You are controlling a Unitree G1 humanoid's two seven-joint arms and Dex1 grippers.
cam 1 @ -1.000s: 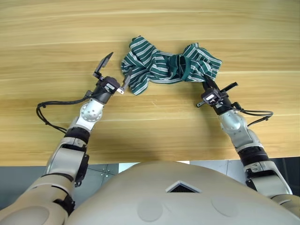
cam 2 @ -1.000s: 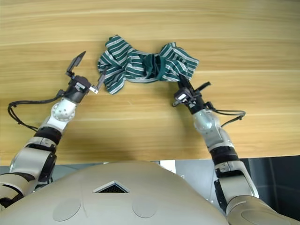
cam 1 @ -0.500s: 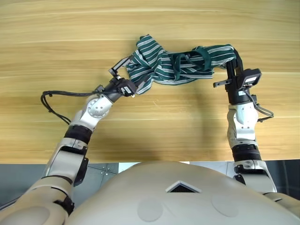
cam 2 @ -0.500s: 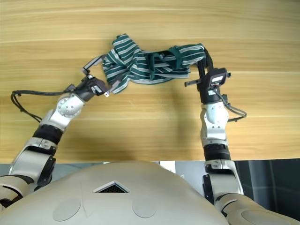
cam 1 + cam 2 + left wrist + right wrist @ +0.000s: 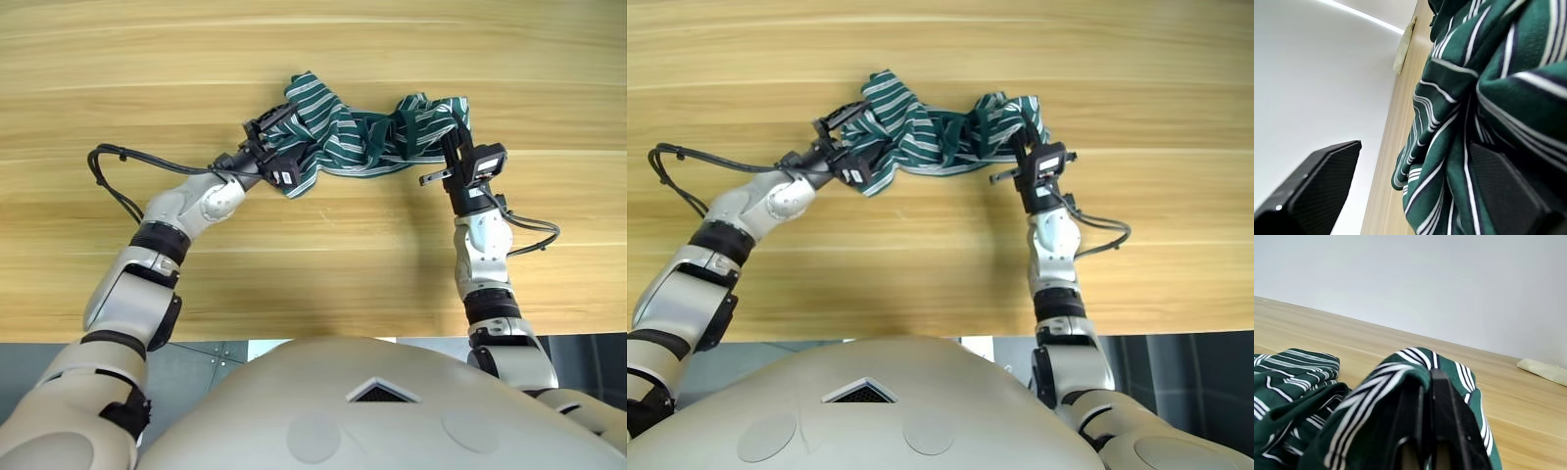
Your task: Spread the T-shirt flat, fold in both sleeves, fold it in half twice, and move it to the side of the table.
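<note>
Your T-shirt (image 5: pixel 343 137), green with white stripes, lies crumpled in a rope-like bundle across the middle of the wooden table (image 5: pixel 294 49), far from flat, with no sleeve folded in. Your left arm comes in from the left: the upper arm points forward, the elbow is bent, and the forearm runs low over the wood and slants inward towards the shirt's left end. There the left gripper (image 5: pixel 274 149) straddles the bunched cloth with its jaws apart. From the left wrist you can see one finger (image 5: pixel 1317 191) standing well clear of the fabric, while the other is just beside the hanging folds, so this hand is released and is not pinching anything. Your right arm stands much straighter. Its forearm runs almost directly away from the body, and the wrist is turned so that the right gripper (image 5: pixel 453 137) points into the shirt's right end. From the right wrist you can see its two fingers (image 5: pixel 1444 416) pressed close together with a striped fold caught between them and draped over their tips, so this hand is clamped on the shirt. A black cable (image 5: pixel 108 166) loops out over the table beside the left forearm. A second cable (image 5: pixel 534 235) curls out beside the right wrist.
</note>
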